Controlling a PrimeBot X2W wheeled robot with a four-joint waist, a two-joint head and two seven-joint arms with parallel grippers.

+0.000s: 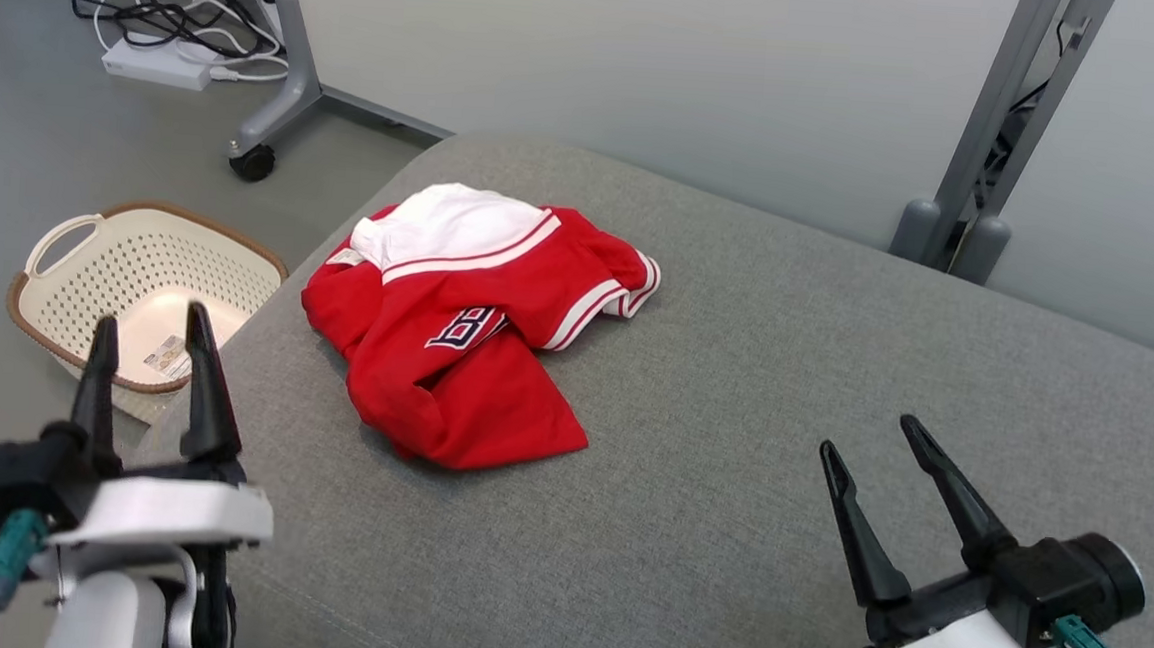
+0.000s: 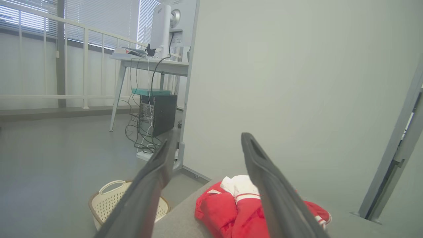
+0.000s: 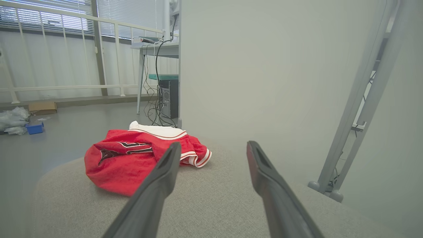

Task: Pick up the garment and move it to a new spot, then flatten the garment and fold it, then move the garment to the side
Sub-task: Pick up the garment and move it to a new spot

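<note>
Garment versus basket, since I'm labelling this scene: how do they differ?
The garment is red with white trim; the basket is cream with a brown rim. The garment lies crumpled on the grey cushion; the basket stands upright on the floor beside it. The garment is solid cloth; the basket is perforated. Neither is held.

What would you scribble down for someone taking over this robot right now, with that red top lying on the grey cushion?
Left gripper: fingers open, empty, at the near left edge of the grey cushion.
Right gripper: fingers open, empty, at the near right.
Garment: red and white, crumpled on the cushion towards its far left, apart from both grippers.
Done: nothing, judging by the heap.
Left: pick it up, move it, flatten it, fold it, set it aside.
</note>
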